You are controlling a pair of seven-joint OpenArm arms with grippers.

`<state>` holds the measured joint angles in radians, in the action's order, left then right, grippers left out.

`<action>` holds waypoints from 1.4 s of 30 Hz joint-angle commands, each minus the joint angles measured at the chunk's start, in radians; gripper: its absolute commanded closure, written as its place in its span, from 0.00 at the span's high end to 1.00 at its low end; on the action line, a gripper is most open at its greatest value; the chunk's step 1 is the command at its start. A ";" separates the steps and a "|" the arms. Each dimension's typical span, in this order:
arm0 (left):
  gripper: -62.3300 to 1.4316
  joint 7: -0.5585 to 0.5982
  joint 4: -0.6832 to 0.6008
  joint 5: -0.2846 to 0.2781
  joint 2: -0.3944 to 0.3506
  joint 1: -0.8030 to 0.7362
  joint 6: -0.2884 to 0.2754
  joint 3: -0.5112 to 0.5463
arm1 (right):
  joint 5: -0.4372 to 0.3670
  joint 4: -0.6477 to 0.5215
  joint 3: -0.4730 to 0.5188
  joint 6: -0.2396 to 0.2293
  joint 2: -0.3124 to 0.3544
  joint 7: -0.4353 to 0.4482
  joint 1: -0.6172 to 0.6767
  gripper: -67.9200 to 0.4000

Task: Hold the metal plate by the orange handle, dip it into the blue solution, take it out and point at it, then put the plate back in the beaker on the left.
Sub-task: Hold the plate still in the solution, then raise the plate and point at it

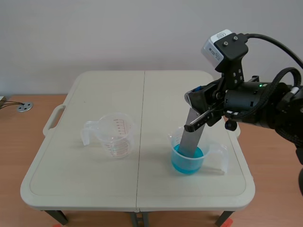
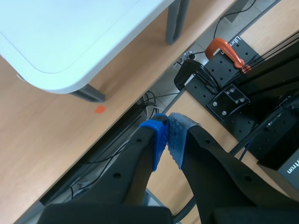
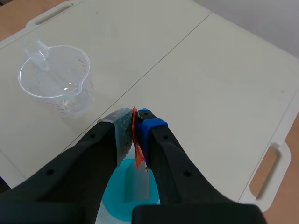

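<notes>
My right gripper (image 1: pixel 201 112) is shut on the orange handle (image 3: pixel 136 140) of the grey metal plate (image 1: pixel 191 138), seen in the right wrist view pinched between the pads. The plate (image 3: pixel 138 184) leans down into the beaker of blue solution (image 1: pixel 187 156) at the table's right front, its lower end in the liquid. An empty clear beaker (image 1: pixel 116 135) with red markings stands to the left; in the right wrist view this empty beaker (image 3: pixel 58 79) sits ahead and off to the side. My left gripper (image 2: pixel 167 135) is shut on nothing, off the table, over the floor.
The white folding table (image 1: pixel 94 184) has a centre seam and handle cut-outs at both sides. In the left wrist view, a table corner (image 2: pixel 60 70), a black mounting plate with an orange clamp (image 2: pixel 224 49), and cables lie below.
</notes>
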<state>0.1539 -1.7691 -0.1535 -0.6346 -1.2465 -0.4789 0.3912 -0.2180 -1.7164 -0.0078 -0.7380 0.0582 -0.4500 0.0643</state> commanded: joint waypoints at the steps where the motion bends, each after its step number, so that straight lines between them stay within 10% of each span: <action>1: 0.07 0.010 -0.010 -0.006 0.003 0.003 -0.005 -0.002 | -0.026 -0.041 0.005 -0.008 0.000 -0.001 -0.011 0.02; 42: 0.07 0.060 -0.011 -0.006 -0.001 0.154 -0.021 -0.011 | -0.449 -0.527 0.094 -0.008 0.000 -0.428 -0.011 0.02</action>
<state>0.1963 -1.7691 -0.1535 -0.6350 -1.0977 -0.4934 0.3817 -0.6594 -2.2311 0.0795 -0.7380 0.0582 -0.8925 0.0643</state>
